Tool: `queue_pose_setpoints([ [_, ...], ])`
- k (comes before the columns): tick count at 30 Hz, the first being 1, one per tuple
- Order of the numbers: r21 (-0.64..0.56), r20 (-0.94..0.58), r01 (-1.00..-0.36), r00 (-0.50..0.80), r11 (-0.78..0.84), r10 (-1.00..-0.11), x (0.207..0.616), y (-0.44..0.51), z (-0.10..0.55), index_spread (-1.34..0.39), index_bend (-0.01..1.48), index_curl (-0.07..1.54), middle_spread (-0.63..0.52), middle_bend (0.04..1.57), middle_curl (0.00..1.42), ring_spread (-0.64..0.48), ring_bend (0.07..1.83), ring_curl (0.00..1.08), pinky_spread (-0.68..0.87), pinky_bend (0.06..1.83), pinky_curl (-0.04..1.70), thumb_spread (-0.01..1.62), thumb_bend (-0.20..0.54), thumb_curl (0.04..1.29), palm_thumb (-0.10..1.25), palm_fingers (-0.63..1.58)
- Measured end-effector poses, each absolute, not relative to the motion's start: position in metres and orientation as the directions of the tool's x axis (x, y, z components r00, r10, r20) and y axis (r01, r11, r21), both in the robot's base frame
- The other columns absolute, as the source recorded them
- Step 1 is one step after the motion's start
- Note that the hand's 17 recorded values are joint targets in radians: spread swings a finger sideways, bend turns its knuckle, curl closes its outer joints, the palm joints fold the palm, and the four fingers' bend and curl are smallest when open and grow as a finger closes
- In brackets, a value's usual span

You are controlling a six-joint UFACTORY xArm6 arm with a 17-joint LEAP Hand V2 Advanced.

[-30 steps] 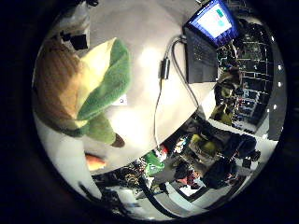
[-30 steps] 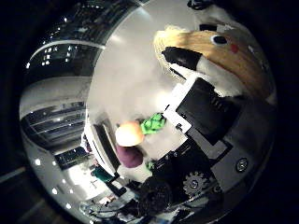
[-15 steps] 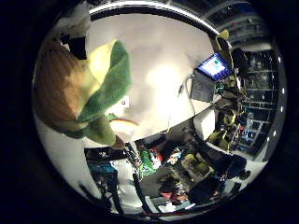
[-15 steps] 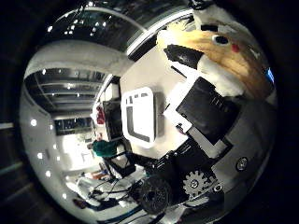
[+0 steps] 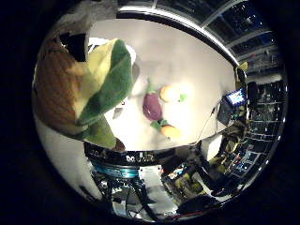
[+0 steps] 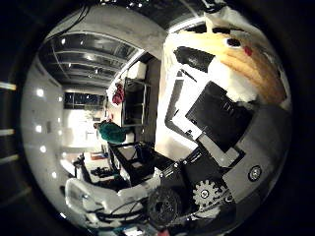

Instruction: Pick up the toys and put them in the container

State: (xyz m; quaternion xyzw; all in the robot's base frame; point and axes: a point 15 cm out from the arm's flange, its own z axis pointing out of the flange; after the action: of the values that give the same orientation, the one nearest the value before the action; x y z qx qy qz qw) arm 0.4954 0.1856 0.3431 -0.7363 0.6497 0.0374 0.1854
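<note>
Fingers (image 6: 216,118) of the hand curl round a soft tan-and-green plush toy (image 5: 79,93), held at the palm above the white desk (image 5: 187,61); light and squashy, it seems best gripped round its body.

Both cameras sit on the palm. The little-finger one looks past a close plush toy (image 5: 79,89) onto a distant white table (image 5: 187,70). The thumb one faces the room, sharing that toy, upper right.
</note>
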Motion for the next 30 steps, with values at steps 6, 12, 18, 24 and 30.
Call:
queue_pose_setpoints([
  [6,-0.228,-0.26,-0.952,0.262,-0.204,-0.93,0.482,0.207,0.302,-0.41,0.65,0.52,-0.15,0.9,0.46,-0.17,1.15,0.5,-0.25,0.99,0.85,1.0,-0.03,0.5,0.82,0.03],
  [12,-0.094,-0.257,-0.925,0.381,-0.369,-0.888,0.447,0.197,0.27,-0.48,0.38,0.34,-0.02,0.44,0.29,0.12,0.57,0.21,0.36,0.63,0.51,1.03,-0.033,0.41,0.72,-0.11],
  [18,-0.12,-0.243,-0.923,0.385,-0.366,-0.89,0.454,0.164,0.281,-0.49,0.22,0.31,0.02,0.26,0.27,0.17,0.39,0.18,0.44,0.51,0.41,1.02,-0.029,0.37,0.67,-0.03],
  [24,-0.053,-0.227,-0.941,0.338,-0.335,-0.913,0.435,0.103,0.283,-0.42,0.15,0.3,0.05,0.25,0.29,0.18,0.35,0.19,0.44,0.44,0.36,1.02,-0.028,0.34,0.66,0.05],
  [30,-0.021,-0.168,-0.979,0.206,-0.205,-0.964,0.406,0.014,0.274,-0.31,0.14,0.27,0.04,0.27,0.31,0.12,0.42,0.23,0.4,0.43,0.34,1.02,-0.024,0.34,0.66,0.16],
])
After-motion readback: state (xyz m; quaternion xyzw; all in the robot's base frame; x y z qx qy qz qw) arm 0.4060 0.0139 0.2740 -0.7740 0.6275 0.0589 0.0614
